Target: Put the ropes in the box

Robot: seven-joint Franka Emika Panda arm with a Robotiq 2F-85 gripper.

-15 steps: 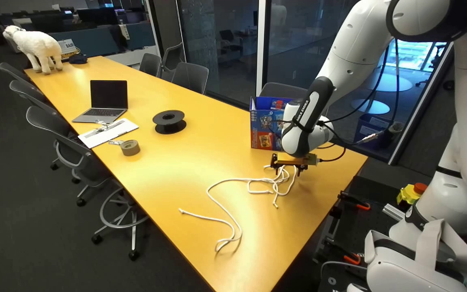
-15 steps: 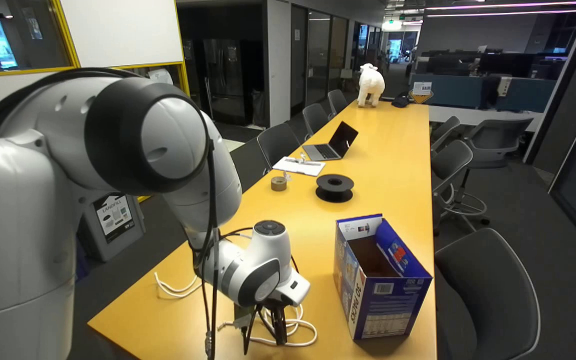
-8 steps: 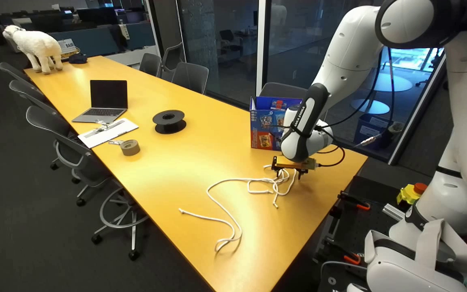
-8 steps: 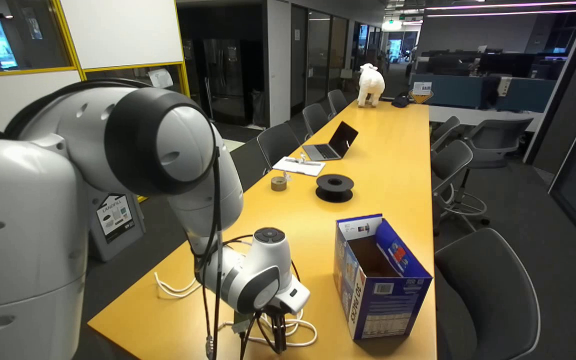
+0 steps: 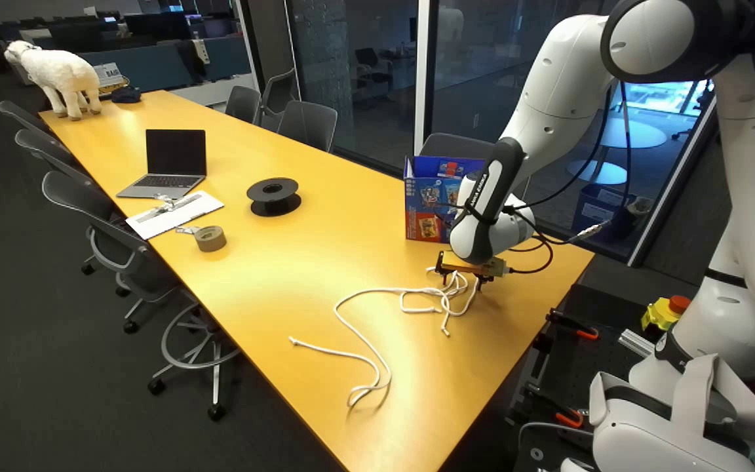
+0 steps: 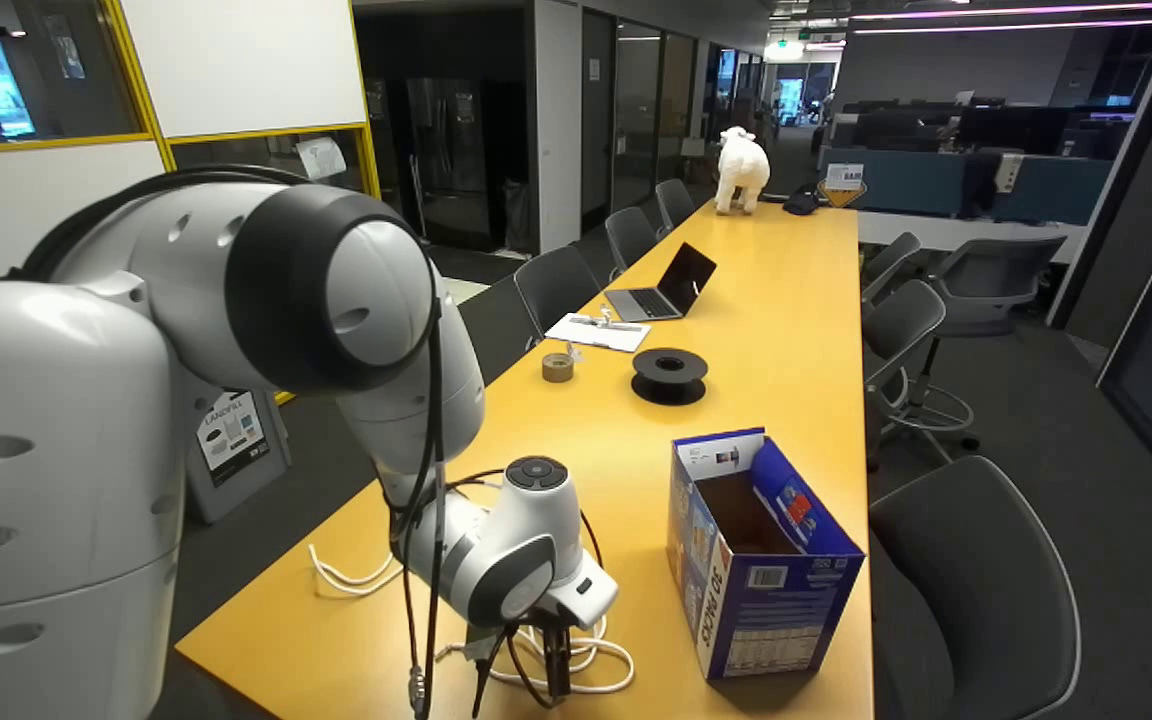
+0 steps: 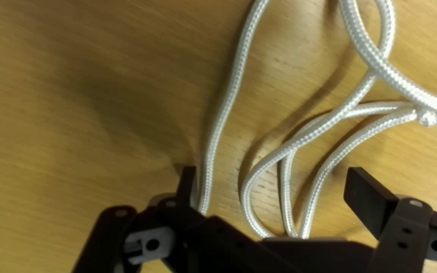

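Observation:
The ropes lie loosely curled and white on the table, with a tangle and a long tail [image 5: 390, 289] reaching toward the table's near edge. Part of them also shows in an exterior view [image 6: 626, 665], partly hidden by the arm. My gripper [image 5: 462, 282] points down over the tangle. In the wrist view the fingers [image 7: 271, 185] are open, with several strands of the ropes [image 7: 237, 68] between them. One strand runs close beside the left finger. The blue box [image 5: 425, 203] stands upright beyond the gripper, partly hidden by the arm. Its top is open in an exterior view [image 6: 786, 610].
On the table [image 5: 272, 262] are a black spool [image 5: 273, 196], a tape roll [image 5: 210, 238], a white board with small items [image 5: 177, 215] and a laptop [image 5: 177, 157]. A toy sheep [image 5: 59, 75] stands at the far end. Chairs [image 6: 976, 600] line the table's sides.
My gripper has come down a little toward the rope tangle and shifted slightly, with its fingers staying apart. The ropes and the box have not visibly moved.

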